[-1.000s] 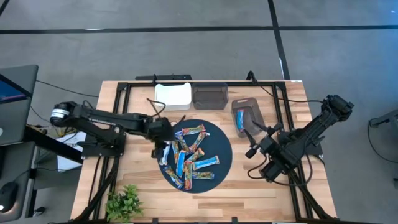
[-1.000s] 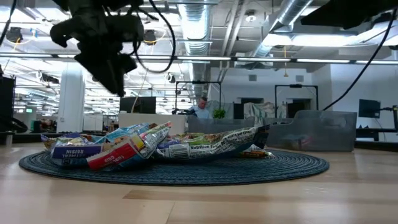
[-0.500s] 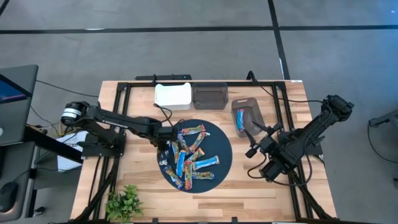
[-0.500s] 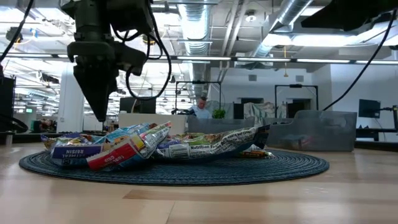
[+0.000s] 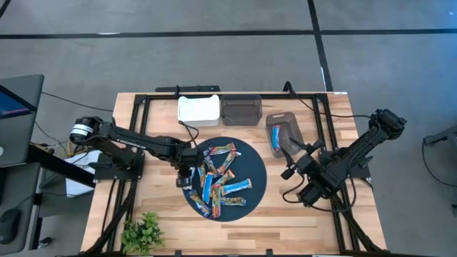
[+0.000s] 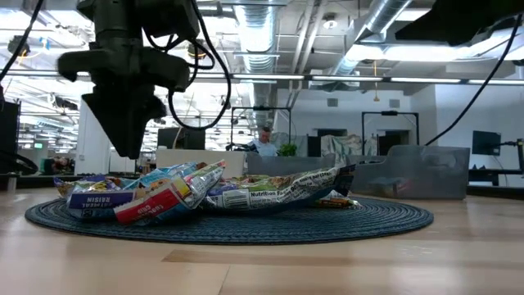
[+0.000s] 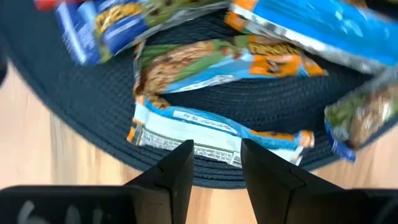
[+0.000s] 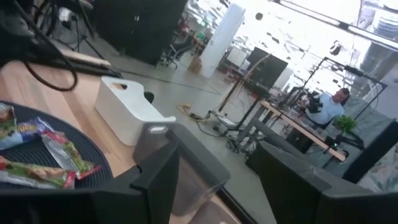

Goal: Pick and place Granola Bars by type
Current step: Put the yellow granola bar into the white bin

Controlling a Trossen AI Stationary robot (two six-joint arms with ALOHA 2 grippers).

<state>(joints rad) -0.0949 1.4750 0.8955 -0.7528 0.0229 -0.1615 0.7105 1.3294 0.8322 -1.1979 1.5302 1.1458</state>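
The Granola Bars (image 5: 218, 176) lay in a loose heap on a round dark mat (image 5: 255, 165) in the middle of the tabletop (image 5: 157, 203). Some wrappers were blue, some orange-red and some brown-green. From the low view the heap (image 6: 196, 192) sat low on the mat (image 6: 368, 220), with its shiny wrappers crinkled.

Three bins stood along the far side of the tabletop. The white bin (image 5: 198, 110) looked bare inside. The dark clear bin (image 5: 240, 110) stood just beside it, and what it held could not be told. The grey bin (image 5: 283, 133) stood to the right of the mat and held one blue bar (image 5: 275, 139).

The mat took up the middle, and bare wood lay open on both sides of it and along the near edge. A small green plant (image 5: 142, 231) stood at the near left corner.

The left gripper (image 5: 187, 170) hung over the left edge of the mat, just above the heap. Its two dark fingers (image 7: 177, 177) stood partly apart with nothing between them, right above a blue and white bar (image 7: 211, 132) at the mat's rim.

The right gripper (image 5: 290, 153) waited to the right of the mat, near the grey bin. Its fingers (image 8: 165, 177) stood wide apart and held nothing.
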